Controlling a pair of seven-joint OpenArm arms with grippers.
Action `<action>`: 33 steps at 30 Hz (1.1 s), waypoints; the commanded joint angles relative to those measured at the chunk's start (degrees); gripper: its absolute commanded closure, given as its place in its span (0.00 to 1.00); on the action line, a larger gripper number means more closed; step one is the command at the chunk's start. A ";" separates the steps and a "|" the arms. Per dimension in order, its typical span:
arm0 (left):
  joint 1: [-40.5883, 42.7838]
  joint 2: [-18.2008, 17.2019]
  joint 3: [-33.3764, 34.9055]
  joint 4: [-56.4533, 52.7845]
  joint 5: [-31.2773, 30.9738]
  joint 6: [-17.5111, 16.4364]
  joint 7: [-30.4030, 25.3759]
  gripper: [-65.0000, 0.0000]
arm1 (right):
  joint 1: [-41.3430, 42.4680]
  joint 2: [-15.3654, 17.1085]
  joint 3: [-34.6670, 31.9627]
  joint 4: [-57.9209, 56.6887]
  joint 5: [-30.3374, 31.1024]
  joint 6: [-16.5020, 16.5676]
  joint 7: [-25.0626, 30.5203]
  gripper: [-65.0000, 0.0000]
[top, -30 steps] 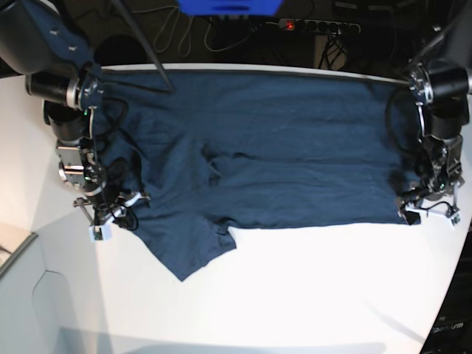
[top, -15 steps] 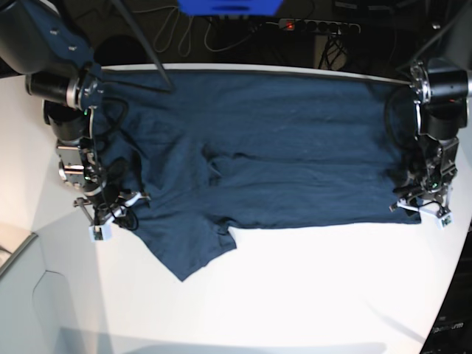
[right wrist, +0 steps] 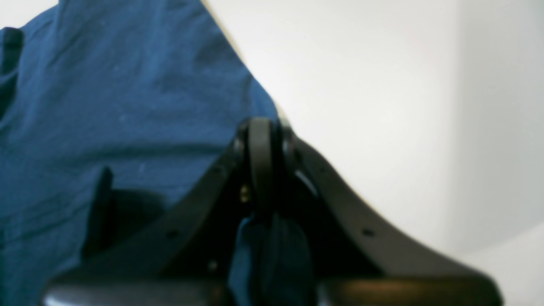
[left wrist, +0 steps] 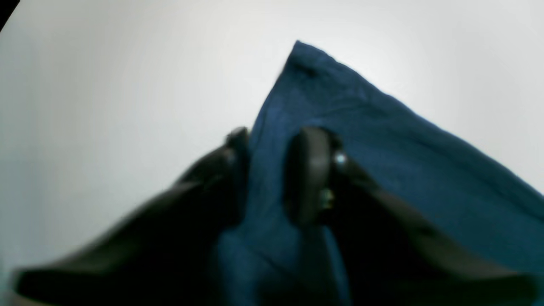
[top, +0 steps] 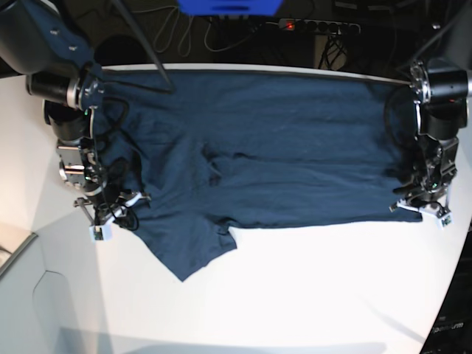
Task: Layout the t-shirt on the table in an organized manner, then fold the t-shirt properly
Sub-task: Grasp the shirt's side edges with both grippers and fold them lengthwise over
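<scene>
The dark navy t-shirt (top: 280, 147) lies spread across the far half of the white table (top: 310, 295), with one sleeve pointing toward the near edge at the left. My left gripper (top: 424, 209) is at the shirt's near right corner. In the left wrist view, the left gripper (left wrist: 272, 157) is closing on a raised fold of the t-shirt (left wrist: 382, 148), with cloth filling the space between its fingers. My right gripper (top: 110, 217) is at the shirt's left edge. The right wrist view shows the right gripper (right wrist: 263, 136) shut on the t-shirt (right wrist: 106, 106), cloth bunched behind its fingertips.
Beyond the curved far edge of the table lie a power strip (top: 317, 26), cables and a blue object (top: 228, 7). A thin black rod (top: 144, 44) slants down to the shirt's far left part. Bare white tabletop spreads in front of the shirt.
The left gripper's jaws are coming together on the shirt's near right corner, and the gripper has shifted slightly inward. The right arm and its gripper have not moved.
</scene>
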 commanded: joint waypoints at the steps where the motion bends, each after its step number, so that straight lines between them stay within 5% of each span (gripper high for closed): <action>1: -1.47 -1.01 -0.14 0.74 -0.12 0.25 -1.11 0.99 | 0.75 0.18 0.07 0.13 -0.47 -0.18 -1.34 1.00; 9: -1.29 -1.01 -0.22 1.97 -1.09 -0.10 -0.94 1.00 | -1.27 -0.18 0.16 4.53 -0.21 -0.18 -0.81 1.00; 21: 12.95 -3.38 -0.22 30.10 -15.95 0.43 5.22 1.00 | -14.99 -3.87 0.25 32.92 -0.12 -0.09 -0.90 1.00; 33: 24.64 -5.05 -7.35 41.97 -23.33 0.16 5.31 1.00 | -31.43 -3.34 3.06 52.53 11.13 0.17 -1.08 1.00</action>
